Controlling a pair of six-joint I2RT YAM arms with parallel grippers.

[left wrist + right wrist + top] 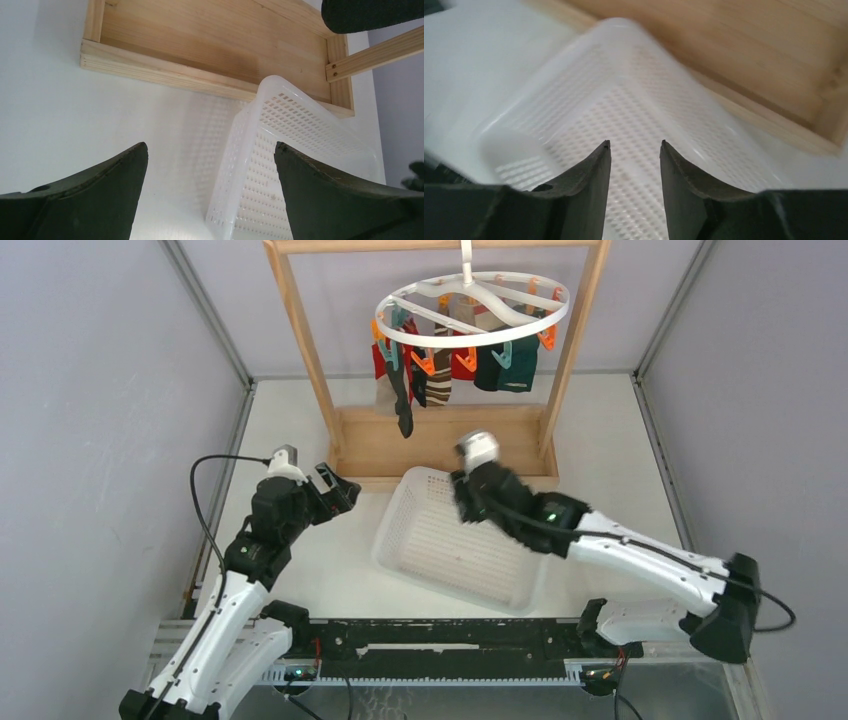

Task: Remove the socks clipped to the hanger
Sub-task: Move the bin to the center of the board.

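- Hanging from hanger [455, 339], up behind basket [440, 540]: all socks [440, 365] seen; none in basket, removal seemingly unstarted.
- Left gripper [210, 150], left of basket: fingers spread wide, empty.
- Right gripper [634, 145] over basket: fingers partly apart, empty.

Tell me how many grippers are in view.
2. The left gripper hovers over the table left of the basket; the right gripper hangs over the basket. Neither is hidden.

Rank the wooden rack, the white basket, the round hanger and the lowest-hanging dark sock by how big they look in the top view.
1. wooden rack
2. white basket
3. round hanger; it hangs higher up than the basket, so their true sizes may compare differently
4. dark sock
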